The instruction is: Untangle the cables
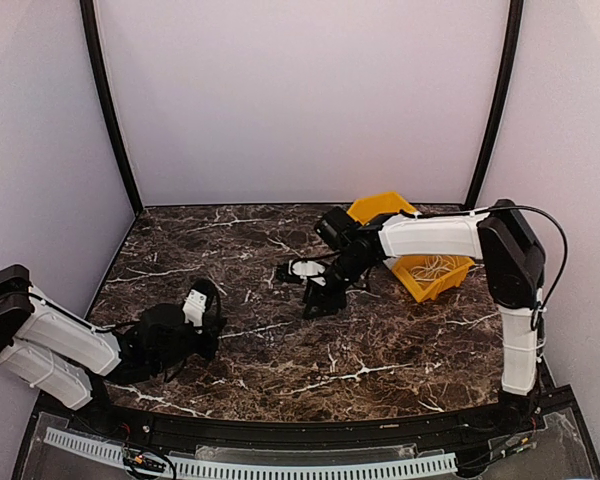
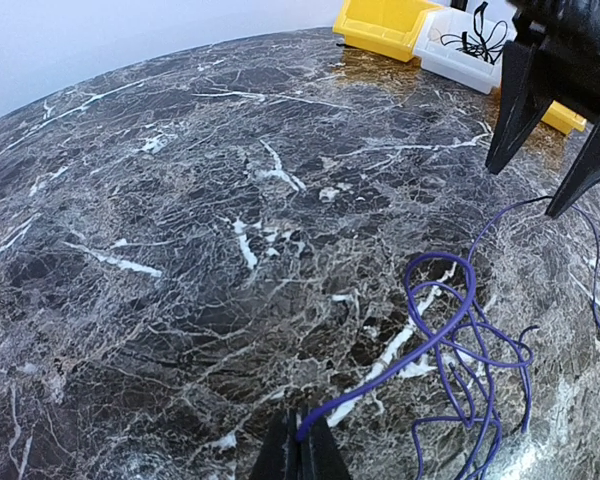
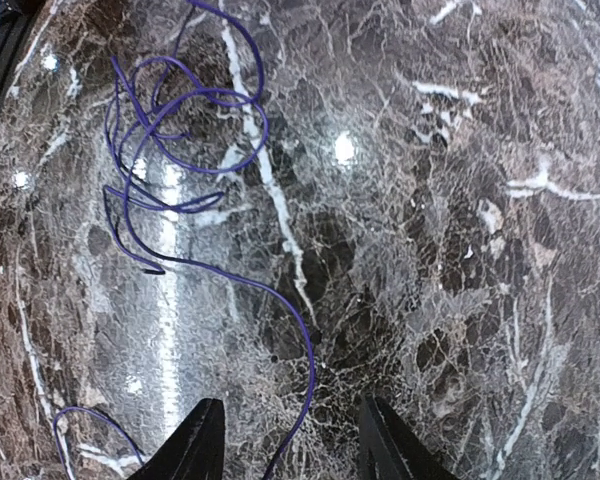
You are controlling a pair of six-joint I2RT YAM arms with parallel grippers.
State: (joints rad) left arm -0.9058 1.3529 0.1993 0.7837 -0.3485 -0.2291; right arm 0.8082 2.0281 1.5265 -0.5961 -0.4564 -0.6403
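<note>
The cables show as thin purple cord, not white or black. In the left wrist view a loose tangle of purple loops lies on the marble. My left gripper is shut on one end of that cord. My right gripper hangs open just above the far side of the tangle. In the right wrist view the right gripper is open, and one purple strand runs between its fingers from the coils. In the top view the left gripper and right gripper are apart; the cord is too thin to see there.
Two yellow bins stand at the back right behind the right arm. In the left wrist view a yellow bin and a pale bin holding thin black cords sit at the far edge. The table is dark marble.
</note>
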